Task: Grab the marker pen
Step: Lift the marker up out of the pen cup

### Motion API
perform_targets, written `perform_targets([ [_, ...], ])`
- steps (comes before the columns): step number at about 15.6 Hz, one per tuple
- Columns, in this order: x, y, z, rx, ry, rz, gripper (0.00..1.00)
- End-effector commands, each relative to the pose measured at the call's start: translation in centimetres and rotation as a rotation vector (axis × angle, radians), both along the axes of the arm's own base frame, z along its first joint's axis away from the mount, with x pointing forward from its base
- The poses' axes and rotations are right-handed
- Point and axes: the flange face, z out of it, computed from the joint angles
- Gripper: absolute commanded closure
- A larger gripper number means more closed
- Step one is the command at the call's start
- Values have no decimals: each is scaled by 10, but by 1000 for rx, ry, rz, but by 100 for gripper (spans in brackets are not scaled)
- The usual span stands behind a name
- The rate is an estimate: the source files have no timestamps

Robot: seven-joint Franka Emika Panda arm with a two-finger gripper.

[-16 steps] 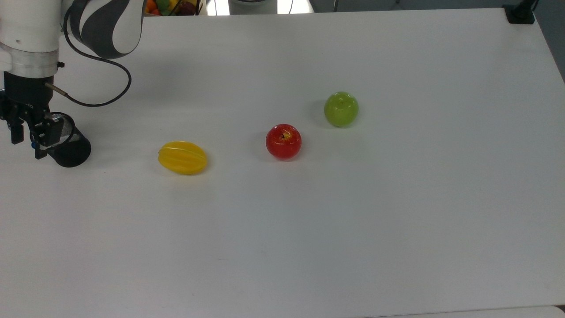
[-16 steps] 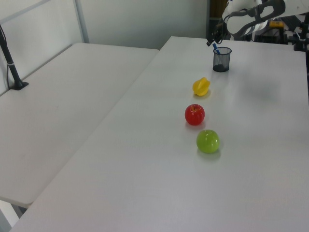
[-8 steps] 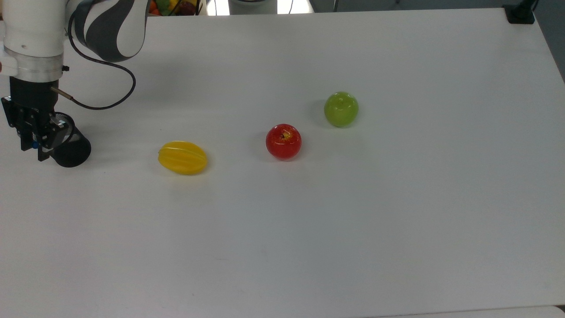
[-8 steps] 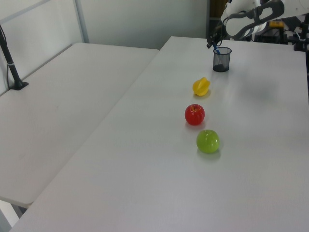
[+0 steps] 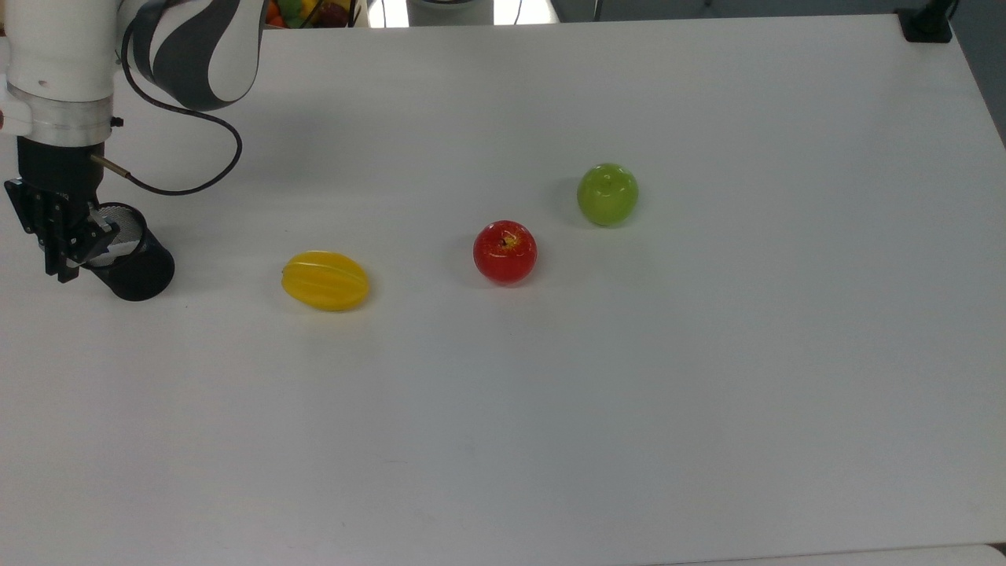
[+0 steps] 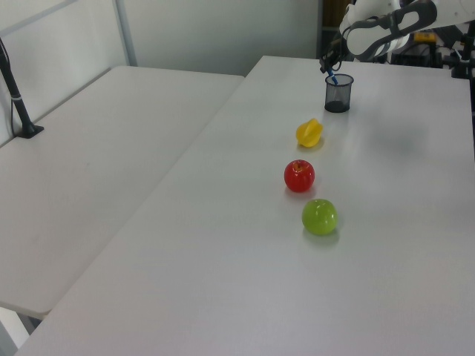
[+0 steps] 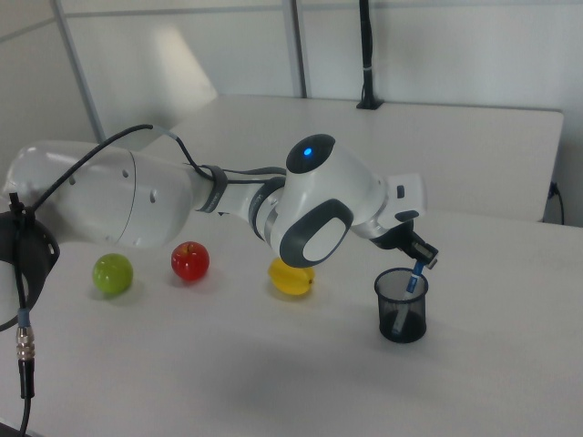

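In the top view, from left to right: the gripper (image 5: 67, 248) sits over the black mesh cup (image 5: 134, 263) near the table's (image 5: 707, 393) left edge, and seems clenched on the marker pen (image 7: 415, 277), which stands tilted in the cup. If the pen drags on the rim as it lifts, the light cup could tip or slide. To the right, the yellow fruit (image 5: 325, 281), red apple (image 5: 504, 251) and green apple (image 5: 607, 194) lie well apart, with bare tabletop around them.
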Motion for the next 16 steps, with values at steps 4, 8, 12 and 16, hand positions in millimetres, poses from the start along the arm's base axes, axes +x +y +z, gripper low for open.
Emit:
perform_targets([
  [4, -11, -8, 48, -39, -57, 17, 87],
  [8, -24, -10, 96, -60, -115, 27, 87],
  [12, -44, -1, 139, -38, -138, 32, 87],
  [16, -64, 29, 159, 38, -62, 77, 87],
])
